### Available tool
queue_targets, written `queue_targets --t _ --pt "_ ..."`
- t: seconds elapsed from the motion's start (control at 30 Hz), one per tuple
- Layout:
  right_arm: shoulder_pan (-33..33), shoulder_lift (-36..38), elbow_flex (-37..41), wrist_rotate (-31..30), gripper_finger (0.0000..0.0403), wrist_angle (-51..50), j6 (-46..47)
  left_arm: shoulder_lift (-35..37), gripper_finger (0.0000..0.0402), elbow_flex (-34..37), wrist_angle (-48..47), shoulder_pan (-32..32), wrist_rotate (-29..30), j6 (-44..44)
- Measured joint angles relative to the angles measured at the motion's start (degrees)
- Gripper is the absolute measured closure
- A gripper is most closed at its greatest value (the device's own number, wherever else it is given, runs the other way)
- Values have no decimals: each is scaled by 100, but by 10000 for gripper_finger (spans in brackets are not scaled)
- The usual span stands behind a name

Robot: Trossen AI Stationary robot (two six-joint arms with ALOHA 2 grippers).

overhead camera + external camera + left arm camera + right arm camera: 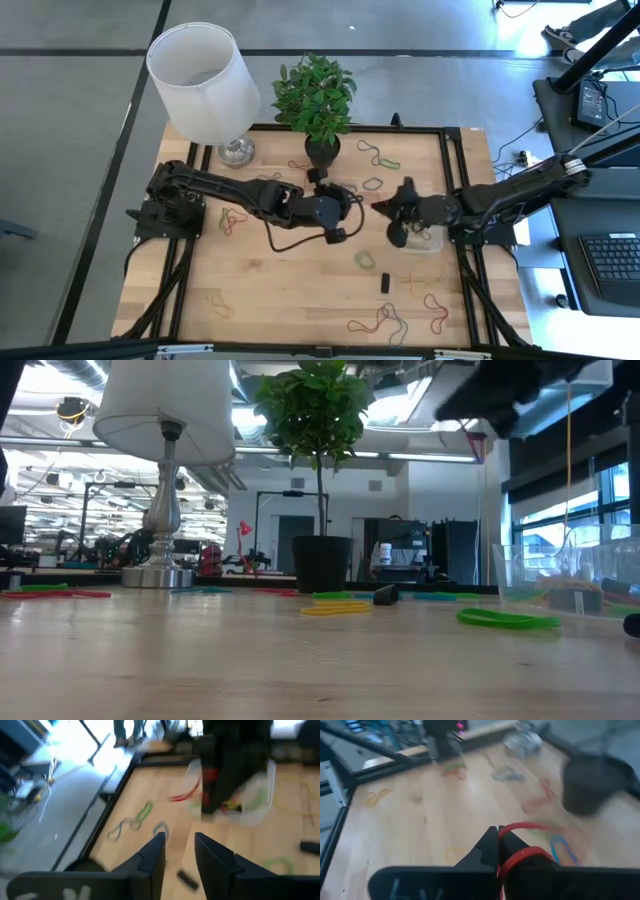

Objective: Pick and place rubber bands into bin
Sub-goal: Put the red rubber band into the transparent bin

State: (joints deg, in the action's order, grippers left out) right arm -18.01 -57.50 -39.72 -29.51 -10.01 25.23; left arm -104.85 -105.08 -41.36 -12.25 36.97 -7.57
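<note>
Right pincer (498, 851), frame centre in the high view: gripping a red rubber band (522, 854). Left pincer (179, 849): standing apart, empty. Clear bin (428, 243): sitting right of centre on tabletop (300, 290).

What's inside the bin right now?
The bin holds yellow and green rubber bands; the right arm covers the rest, so no count.

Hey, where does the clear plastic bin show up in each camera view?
High view: the bin lies right of centre, partly under the right arm.
Low view: at the right edge.
Left wrist view: upper right, partly hidden by a dark arm.
Right wrist view: not in it.
Shared landmark: the black plant pot, seen in all four views.
</note>
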Motion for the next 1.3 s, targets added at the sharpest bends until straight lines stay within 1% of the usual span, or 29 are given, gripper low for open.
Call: queue_targets --t 0.07,0.13,0.2,0.27,0.37,0.43,0.5,0.6,0.7,0.8,0.93,1.03,1.1,1.2,1.3 --pt "3 289 -10 -20 400 -731 583 109 310 0 -458 4 -11 -210" --pt "1 470 -104 -1 401 -1699 1171 216 319 0 -926 13 -45 -331" --pt "1 494 -346 55 401 -2793 1795 279 331 0 -1332 5 -47 -448" --pt "9 425 -600 170 401 -3905 2407 315 345 103 -1545 -2 -63 -535" --pt "98 223 -879 569 401 -5056 3155 329 378 409 -1734 -2 -238 -534" --pt "161 97 -907 908 402 -5475 3485 343 394 671 -1700 23 -388 -513" --pt "204 -29 -827 1183 402 -5602 3672 370 397 961 -1677 47 -476 -521" --pt "217 -241 -651 1438 402 -5566 3854 491 400 1473 -1487 84 -622 -523" --pt "217 -431 -411 1604 403 -5396 3906 754 399 2077 -978 138 -878 -470" --pt "217 -600 -191 1808 403 -5069 3992 1253 400 2853 -191 223 -1158 -318" --pt "215 -762 59 1910 400 -4698 4240 2138 399 3901 595 418 -1391 -277" --pt "224 -838 74 1875 383 -4717 4269 2801 400 4547 926 553 -1473 -278" --pt "275 -841 74 1869 365 -4715 4330 3176 399 4850 1100 633 -1583 -282" --pt "355 -834 74 1887 333 -4741 4544 3626 400 5155 1123 741 -1678 -386" --pt "400 -816 73 2236 298 -4729 4653 3954 400 5337 1093 809 -1770 -414"
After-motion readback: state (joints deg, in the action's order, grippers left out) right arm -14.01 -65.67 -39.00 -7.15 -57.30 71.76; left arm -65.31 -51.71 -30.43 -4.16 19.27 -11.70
